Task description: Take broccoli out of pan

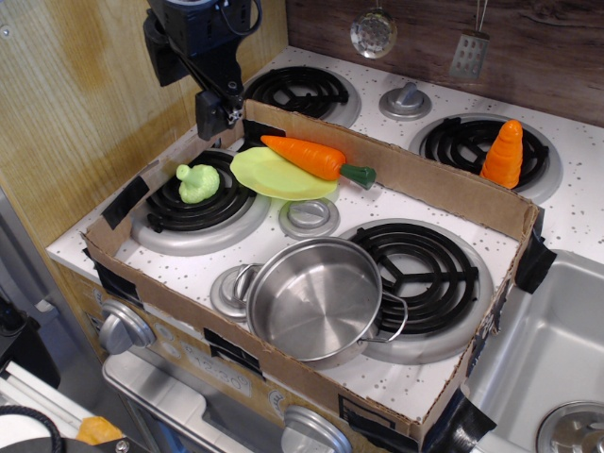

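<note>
The pale green broccoli (197,182) sits on the black grate of the left burner, inside the cardboard tray and well outside the pan. The pan (316,297), a shiny steel pot with wire loop handles, stands empty at the tray's front middle. My gripper (218,114) hangs high above the tray's back left corner, up and to the right of the broccoli. It holds nothing and its dark fingers are wide open.
A yellow-green plate (274,174) with an orange carrot (307,156) lies right of the broccoli. The cardboard tray wall (415,175) rings the stove top. An orange cone-shaped toy (504,154) stands on the back right burner. A sink (557,359) is at the right.
</note>
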You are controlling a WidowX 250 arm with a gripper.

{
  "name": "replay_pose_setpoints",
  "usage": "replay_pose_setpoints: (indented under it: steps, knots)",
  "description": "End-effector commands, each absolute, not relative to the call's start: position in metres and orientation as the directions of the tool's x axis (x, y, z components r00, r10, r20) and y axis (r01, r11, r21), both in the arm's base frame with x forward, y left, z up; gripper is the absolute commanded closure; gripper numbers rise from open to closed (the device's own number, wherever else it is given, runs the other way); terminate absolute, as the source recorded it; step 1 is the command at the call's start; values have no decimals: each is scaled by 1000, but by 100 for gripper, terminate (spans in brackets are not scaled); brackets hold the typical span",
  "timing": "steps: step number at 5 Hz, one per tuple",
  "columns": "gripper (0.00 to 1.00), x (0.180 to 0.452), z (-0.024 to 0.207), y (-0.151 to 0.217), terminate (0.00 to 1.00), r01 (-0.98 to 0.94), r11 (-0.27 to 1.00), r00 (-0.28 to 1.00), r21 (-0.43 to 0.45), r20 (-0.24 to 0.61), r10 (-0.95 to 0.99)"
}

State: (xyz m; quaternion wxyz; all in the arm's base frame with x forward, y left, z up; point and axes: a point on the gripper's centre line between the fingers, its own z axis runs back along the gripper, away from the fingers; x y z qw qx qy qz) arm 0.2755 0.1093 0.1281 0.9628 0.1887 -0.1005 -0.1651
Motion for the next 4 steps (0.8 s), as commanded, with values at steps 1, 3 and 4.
replay_pose_setpoints:
  steps: [1,3,4]
  knots:
    - [0,283,140,105,0,262,872,921,413,162,-354]
    - [0,283,140,105,0,262,872,921,413,162,-354]
    - [0,283,140,105,100,262,872,921,413,162,-354]
